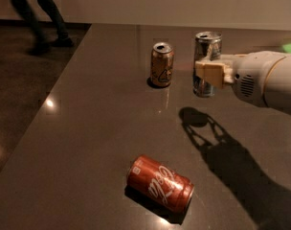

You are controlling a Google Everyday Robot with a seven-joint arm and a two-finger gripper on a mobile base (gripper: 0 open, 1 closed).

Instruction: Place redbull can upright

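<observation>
The redbull can (207,47) is slim and silver-blue with a shiny open top. It is upright at the back right of the dark table (97,128). My gripper (206,74) reaches in from the right and is shut on the can's middle, with a beige finger (211,74) across its front. The can's round shadow (193,117) lies apart from its base, so the can hangs a little above the table.
A gold-brown can (162,64) stands upright just left of the redbull can. A red can with white script (160,183) lies on its side near the front. The table's left edge drops to the floor, where a person's legs (40,13) pass at the back left.
</observation>
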